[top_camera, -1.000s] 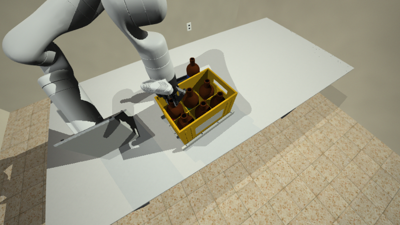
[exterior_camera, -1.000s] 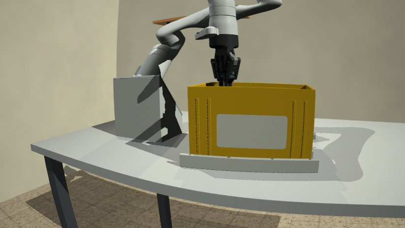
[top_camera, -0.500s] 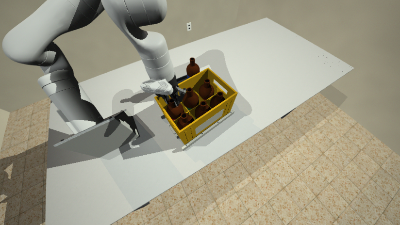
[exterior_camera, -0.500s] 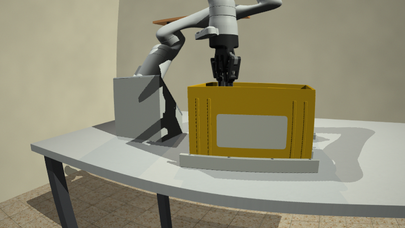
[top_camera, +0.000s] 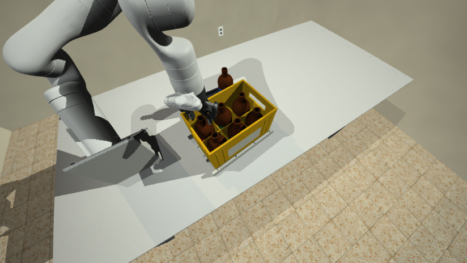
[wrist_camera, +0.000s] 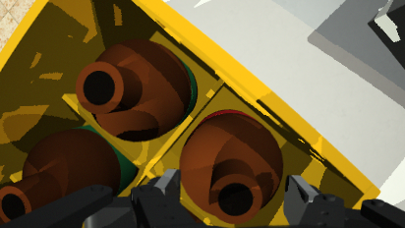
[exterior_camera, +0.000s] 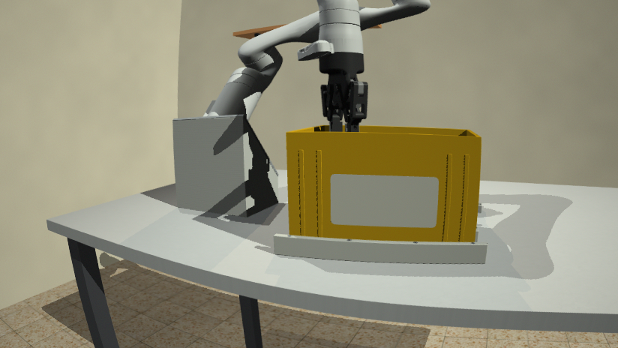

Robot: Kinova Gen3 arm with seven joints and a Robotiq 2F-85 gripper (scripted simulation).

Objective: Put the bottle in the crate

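Note:
The yellow crate (top_camera: 228,125) stands on the table, and every slot I can see holds a brown bottle. My gripper (top_camera: 209,114) hangs over the crate's back-left corner slot, with its fingertips at the rim (exterior_camera: 344,121). In the wrist view the fingers stand open on both sides of the neck of the brown bottle (wrist_camera: 231,164), which stands upright in that slot; the fingers are apart from the neck. One more brown bottle (top_camera: 224,78) stands behind the crate on the tray, which is mostly hidden.
A grey slanted stand (top_camera: 111,153) sits left of the crate, close to the arm's base; it also shows in the exterior view (exterior_camera: 211,168). A low white rail (exterior_camera: 380,250) lies along the crate's front side.

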